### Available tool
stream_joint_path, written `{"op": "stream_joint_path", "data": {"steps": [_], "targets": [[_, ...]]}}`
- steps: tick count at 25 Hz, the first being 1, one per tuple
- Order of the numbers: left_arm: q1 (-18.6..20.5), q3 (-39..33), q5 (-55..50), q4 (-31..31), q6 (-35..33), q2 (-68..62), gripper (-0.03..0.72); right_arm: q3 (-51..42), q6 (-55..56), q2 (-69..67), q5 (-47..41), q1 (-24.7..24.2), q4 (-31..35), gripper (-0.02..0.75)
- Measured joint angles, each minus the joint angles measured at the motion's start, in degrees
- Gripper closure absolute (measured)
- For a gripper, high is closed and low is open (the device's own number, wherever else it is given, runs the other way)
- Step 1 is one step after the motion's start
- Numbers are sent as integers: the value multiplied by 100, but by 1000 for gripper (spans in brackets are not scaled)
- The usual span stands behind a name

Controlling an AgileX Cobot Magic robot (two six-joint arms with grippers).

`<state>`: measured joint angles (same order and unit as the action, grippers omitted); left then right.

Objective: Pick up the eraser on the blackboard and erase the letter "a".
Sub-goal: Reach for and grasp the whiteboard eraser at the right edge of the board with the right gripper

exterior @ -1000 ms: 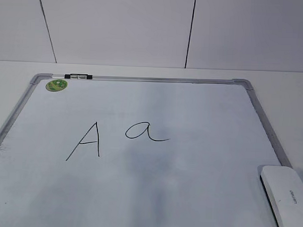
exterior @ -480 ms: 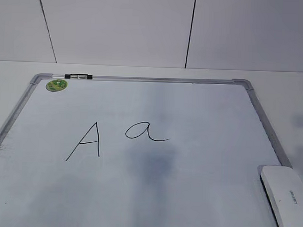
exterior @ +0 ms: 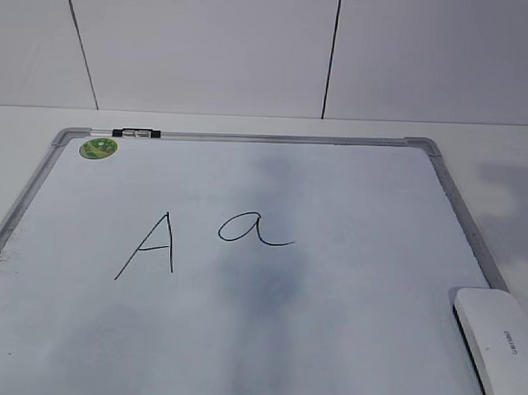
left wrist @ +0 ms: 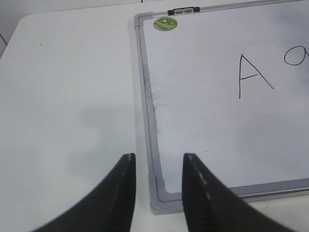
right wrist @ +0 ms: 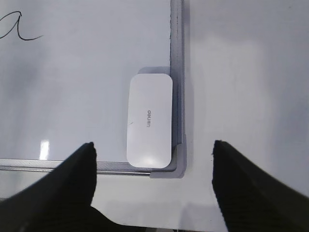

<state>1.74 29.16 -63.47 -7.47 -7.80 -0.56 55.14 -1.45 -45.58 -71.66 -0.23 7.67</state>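
My left gripper (left wrist: 157, 162) hangs above the near left corner of the blackboard (left wrist: 149, 121), its two dark fingers (left wrist: 124, 183) partly spread with nothing between them; through the gap I see the grey frame and the white table (left wrist: 67, 106) beside it. From that wrist I also see the round green sticker (left wrist: 165, 23) near the far left corner of the board, a small black clip (left wrist: 183, 10) on the far edge just beside it, and the capital "A" (left wrist: 251, 75) further right. From the front, the board lies flat on the table, with the sticker (exterior: 98, 147) at the far left, the capital "A" (exterior: 150, 244) left of centre, and the letter "a" (exterior: 252, 228) just to its right, apart from it and whole, loop and tail unsmudged. Further right, the eraser (exterior: 497, 344) rests in the near right corner of the board, touching or nearly touching the frame, well apart from the "a". My right gripper (right wrist: 153, 152) hovers over that corner with its fingers (right wrist: 75, 179) spread wide, empty; the eraser (right wrist: 149, 122) lies beyond them, white side up with its small grey lettering showing, long side along the right frame.
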Motion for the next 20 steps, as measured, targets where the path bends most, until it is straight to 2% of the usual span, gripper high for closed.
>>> {"op": "stream_joint_path", "data": {"steps": [7,20], "targets": [[0,0,0,0,0,0,443,-60,145,-125,0,75,49,146],[0,0,0,0,0,0,443,-1237,351,-125,11,222,121,146]]}}
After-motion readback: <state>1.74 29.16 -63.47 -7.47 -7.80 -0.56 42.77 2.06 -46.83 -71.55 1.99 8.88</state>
